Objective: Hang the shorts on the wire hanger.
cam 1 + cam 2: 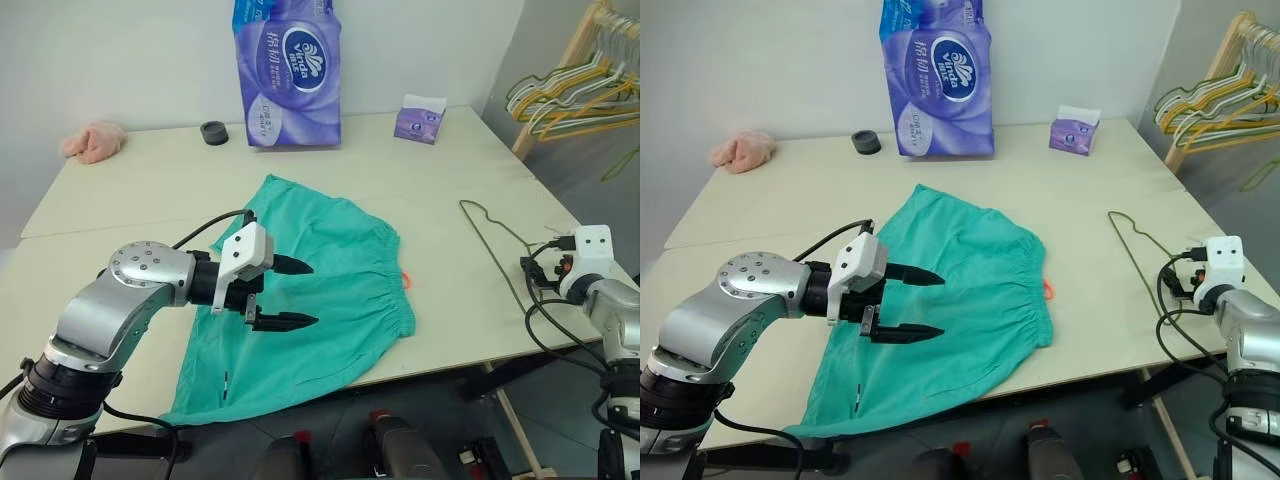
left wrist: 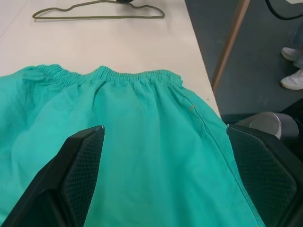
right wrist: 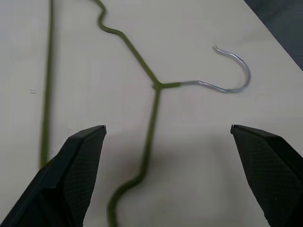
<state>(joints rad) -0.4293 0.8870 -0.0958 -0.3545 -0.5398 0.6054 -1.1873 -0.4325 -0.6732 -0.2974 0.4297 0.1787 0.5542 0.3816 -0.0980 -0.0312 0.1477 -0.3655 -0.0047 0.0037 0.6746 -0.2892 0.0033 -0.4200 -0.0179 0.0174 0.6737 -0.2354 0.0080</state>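
Note:
The teal-green shorts [image 1: 335,250] lie flat on the table, waistband toward the right, with an orange drawstring end [image 1: 408,279] poking out. My left gripper [image 1: 312,294] hovers open just above the middle of the shorts, pointing right, with nothing between its fingers [image 2: 78,175]. The wire hanger [image 1: 500,262], thin and dark olive, lies flat on the table to the right of the shorts, its hook [image 3: 234,71] bare metal. My right gripper [image 3: 168,127] is open over the hanger's neck [image 3: 154,109] near the table's right edge, holding nothing.
At the back of the table [image 1: 150,200] are a purple tissue pack [image 1: 288,70], a small tissue box [image 1: 420,120], a black roll [image 1: 214,132] and a pink cloth lump [image 1: 93,142]. A wooden rack of hangers [image 1: 575,90] stands far right. A person's shoes [image 2: 291,71] are on the floor.

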